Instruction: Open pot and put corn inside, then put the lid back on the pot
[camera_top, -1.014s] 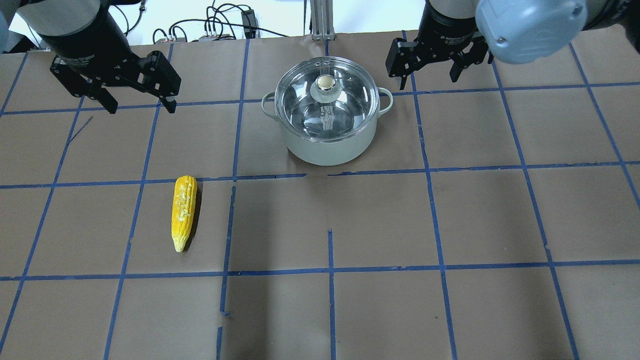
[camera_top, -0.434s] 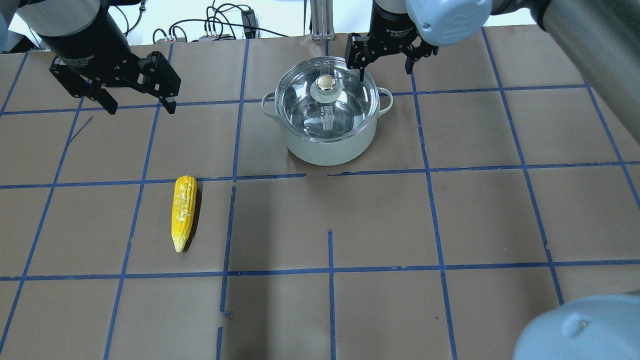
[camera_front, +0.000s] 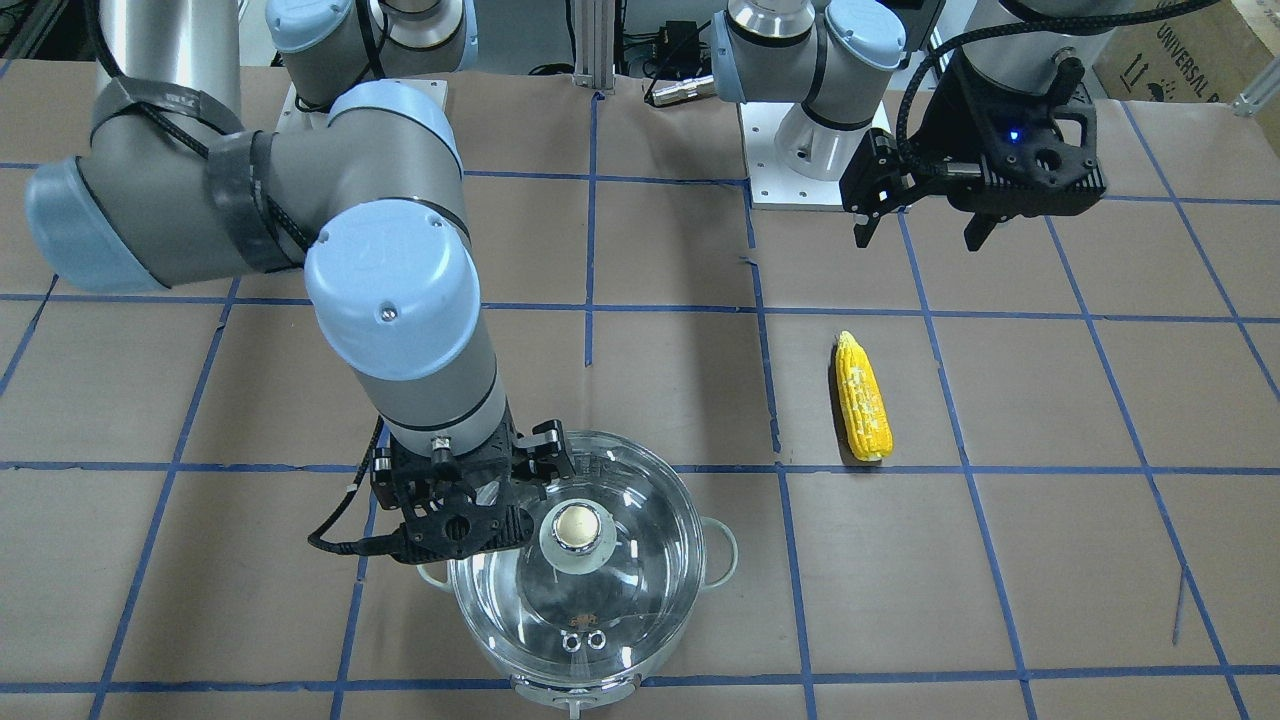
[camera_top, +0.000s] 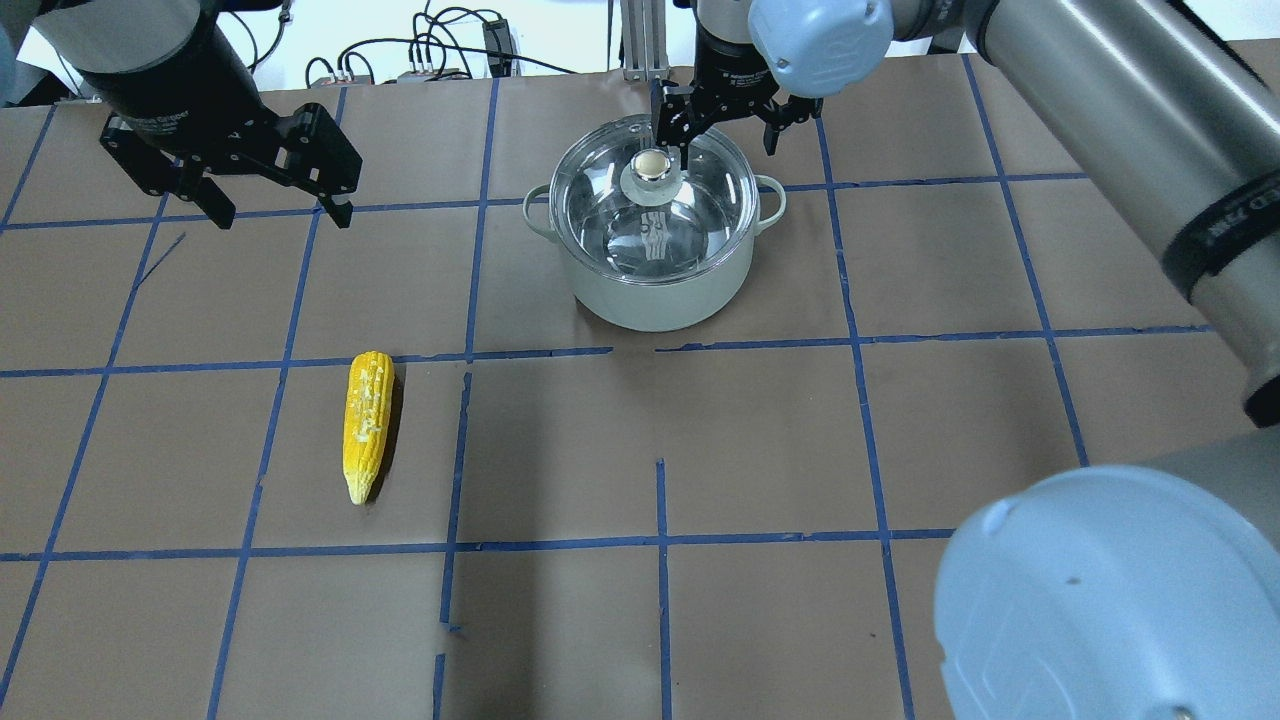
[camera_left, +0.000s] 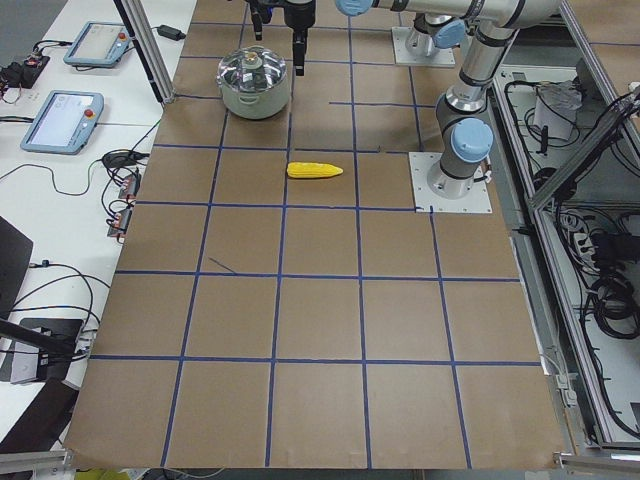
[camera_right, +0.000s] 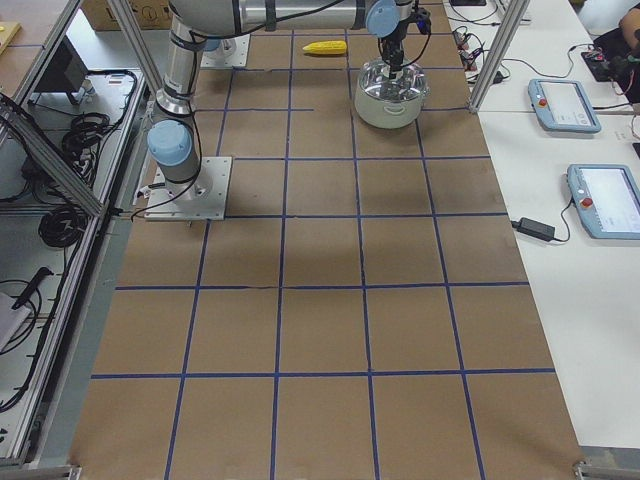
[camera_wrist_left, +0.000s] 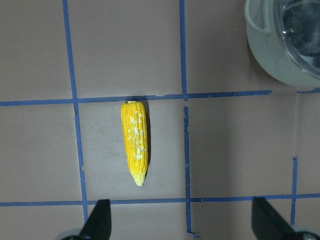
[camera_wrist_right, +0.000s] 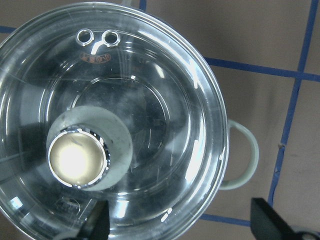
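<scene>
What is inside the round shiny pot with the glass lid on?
Through the round clear glass lid, the round shiny steel pot looks empty, showing only reflections. The spot under the cream-topped knob is hidden. The yellow corn cob lies outside it.

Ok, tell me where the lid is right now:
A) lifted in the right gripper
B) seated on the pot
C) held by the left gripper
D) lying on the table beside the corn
B: the lid sits on the rim of the pot, and the right gripper hangs open above it, holding nothing.
</scene>
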